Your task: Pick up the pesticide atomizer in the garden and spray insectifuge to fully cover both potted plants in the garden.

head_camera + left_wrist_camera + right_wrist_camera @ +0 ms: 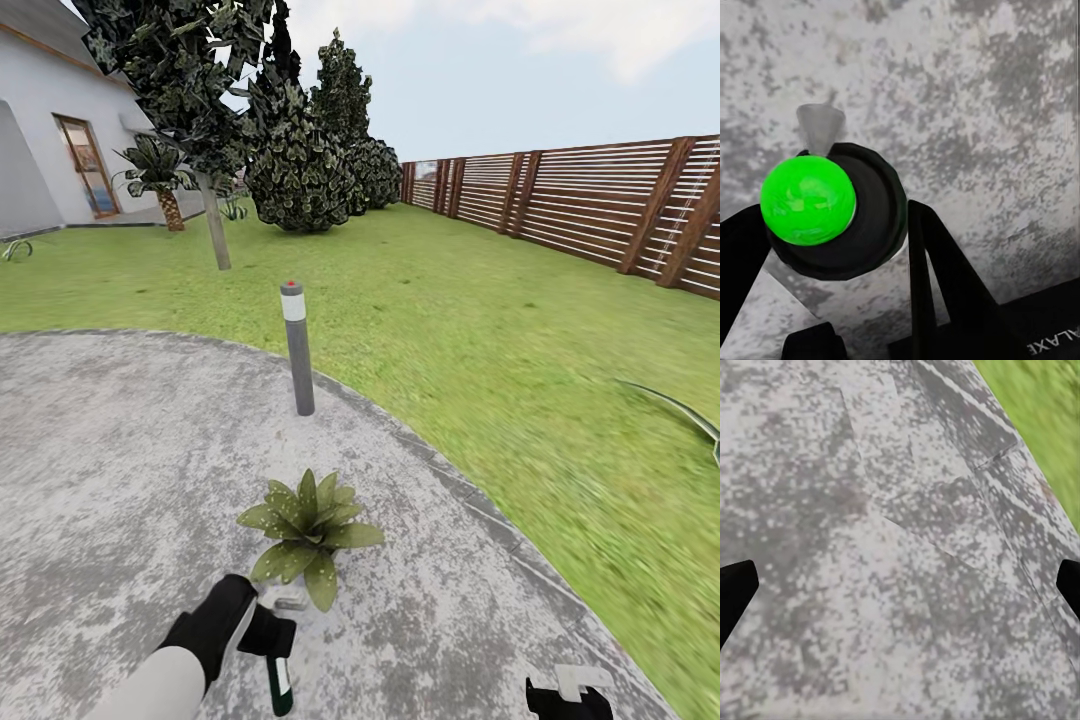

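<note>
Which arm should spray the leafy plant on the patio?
Left. The left gripper already holds the slim white and dark-green atomizer bottle right beside the small green broad-leafed potted plant. The right gripper is empty, off to the side over the grey stone patio.

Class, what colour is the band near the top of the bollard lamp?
White, on a grey bollard lamp with a red dot on top; clearest in the head view.

Left tool (272,640) clamped (fingers down); right tool (570,700) spread.

Right gripper (570,700) cut off at head view's bottom edge. Potted plant (308,530) pot mostly hidden under leaves. Lawn (560,400) blurred.
</note>
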